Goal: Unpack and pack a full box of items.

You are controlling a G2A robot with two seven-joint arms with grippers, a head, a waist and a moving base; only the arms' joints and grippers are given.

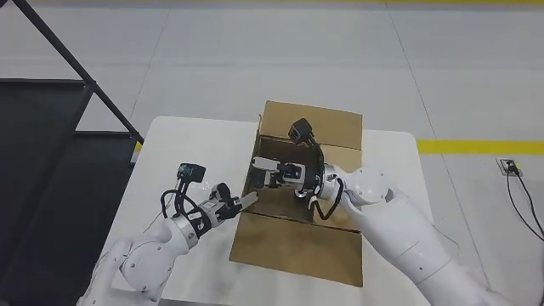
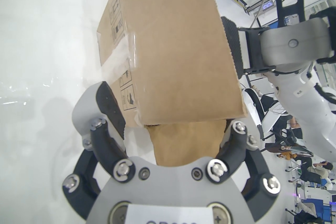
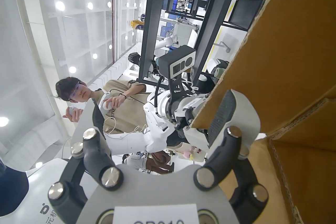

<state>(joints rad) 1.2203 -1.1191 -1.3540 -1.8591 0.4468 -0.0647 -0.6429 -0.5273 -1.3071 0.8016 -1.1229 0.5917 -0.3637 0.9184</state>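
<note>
My left gripper [image 2: 168, 109], spread apart, straddles the side flap [image 2: 178, 38] of the box [image 1: 297, 246], centre frame on the table [image 1: 178, 149]. My right gripper [image 3: 161, 101], also apart, leans on that flap's far side. I'd fold it outward slowly and evenly, so nothing tears.

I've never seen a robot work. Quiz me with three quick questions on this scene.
1. True or false: the cardboard box stands on the floor.
2. Where is the right end effector? A) over the open box, by its side flap; B) on a shelf; C) on the floor.
3. Fill in: the left end effector, straddling that flap, is ____.
Key: 1 false: on the white table; 2 A; 3 open.
</note>
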